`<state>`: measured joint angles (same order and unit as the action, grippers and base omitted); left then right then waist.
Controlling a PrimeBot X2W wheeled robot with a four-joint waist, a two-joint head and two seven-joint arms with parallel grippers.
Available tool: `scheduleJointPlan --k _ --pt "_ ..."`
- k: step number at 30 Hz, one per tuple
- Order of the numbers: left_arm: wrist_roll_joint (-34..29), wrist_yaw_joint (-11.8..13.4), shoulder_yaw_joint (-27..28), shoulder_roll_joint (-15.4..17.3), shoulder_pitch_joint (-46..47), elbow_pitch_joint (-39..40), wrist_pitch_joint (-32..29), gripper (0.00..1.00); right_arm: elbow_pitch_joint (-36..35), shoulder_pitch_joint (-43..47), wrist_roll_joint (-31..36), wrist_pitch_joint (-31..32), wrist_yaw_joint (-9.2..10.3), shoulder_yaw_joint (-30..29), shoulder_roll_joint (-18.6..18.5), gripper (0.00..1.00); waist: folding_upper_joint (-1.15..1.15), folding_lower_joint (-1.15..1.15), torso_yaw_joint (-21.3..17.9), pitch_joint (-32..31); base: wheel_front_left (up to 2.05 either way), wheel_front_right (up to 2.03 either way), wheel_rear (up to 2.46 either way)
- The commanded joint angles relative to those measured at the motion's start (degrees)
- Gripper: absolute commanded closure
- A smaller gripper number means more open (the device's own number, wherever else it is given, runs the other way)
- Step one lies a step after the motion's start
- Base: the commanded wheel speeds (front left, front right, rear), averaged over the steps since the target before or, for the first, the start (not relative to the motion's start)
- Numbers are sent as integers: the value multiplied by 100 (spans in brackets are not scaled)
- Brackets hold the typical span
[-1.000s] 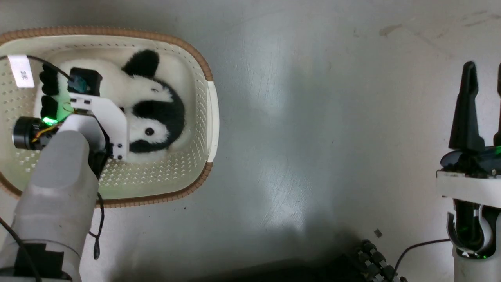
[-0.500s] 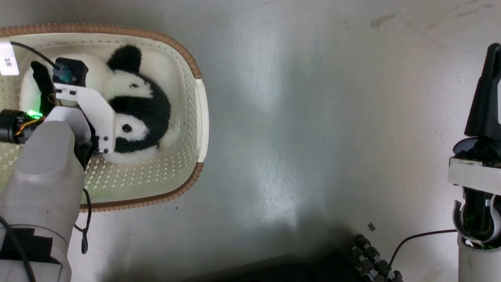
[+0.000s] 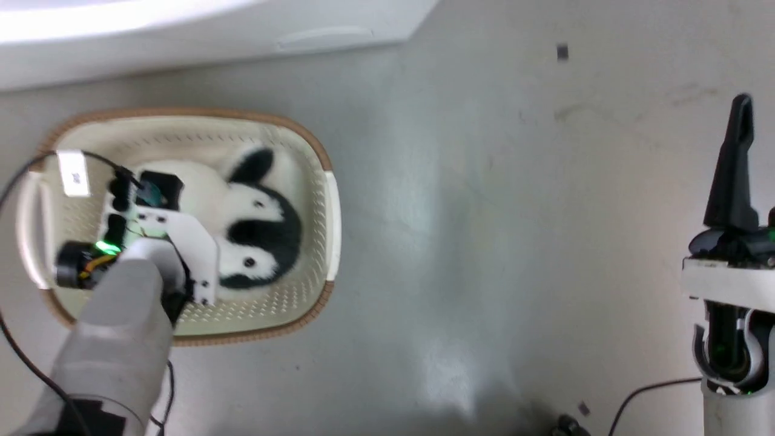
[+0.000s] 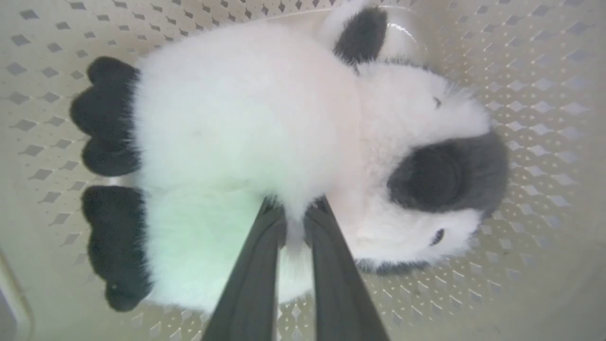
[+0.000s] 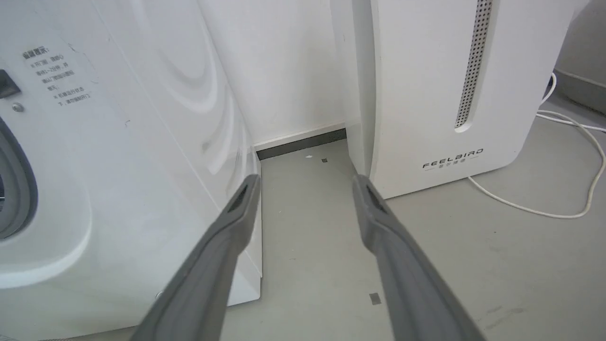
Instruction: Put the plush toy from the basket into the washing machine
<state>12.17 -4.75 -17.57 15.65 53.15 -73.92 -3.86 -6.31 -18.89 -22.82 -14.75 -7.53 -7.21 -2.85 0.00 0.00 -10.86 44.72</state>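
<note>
The black-and-white panda plush toy (image 3: 254, 224) lies on its side in the cream, brown-rimmed basket (image 3: 181, 115) on the floor, at the left of the head view. My left gripper (image 4: 296, 210) reaches down into the basket and is shut on a tuft of the toy's (image 4: 246, 109) white body fur. In the head view its wrist hides the fingertips. The washing machine (image 3: 181, 30) shows as a white band along the top edge, just beyond the basket. My right gripper (image 5: 305, 184) is held open and empty, away at the right; its view shows the washing machine's front (image 5: 118, 142) and grey gasket (image 5: 19, 189).
A white FEELBIRD-lettered appliance (image 5: 450, 94) stands right of the washer, with a narrow gap and a white cable (image 5: 568, 142) on the floor. Bare grey floor (image 3: 484, 242) lies between the basket and my right arm. A dark cable (image 3: 642, 393) trails at the lower right.
The head camera has shifted: the basket now sits lower and looks smaller, and the washer's white front has come in at the top. My left gripper stays on the plush toy.
</note>
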Motion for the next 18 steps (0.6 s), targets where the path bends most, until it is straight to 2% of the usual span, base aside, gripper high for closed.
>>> scheduleJointPlan --k 1,8,18 --pt "66 -24 14 -67 -97 -3 83 100 42 104 54 -25 4 -22 -3 0 0 0 206 -468 0 0 0" --pt "163 -120 -48 -284 -435 -3 534 100 186 401 226 -25 4 -56 -3 0 0 0 491 -1247 0 0 0" --pt "262 -205 -136 -360 -855 2 1533 100 299 797 329 -25 4 13 -3 0 0 0 679 -2057 0 0 0"
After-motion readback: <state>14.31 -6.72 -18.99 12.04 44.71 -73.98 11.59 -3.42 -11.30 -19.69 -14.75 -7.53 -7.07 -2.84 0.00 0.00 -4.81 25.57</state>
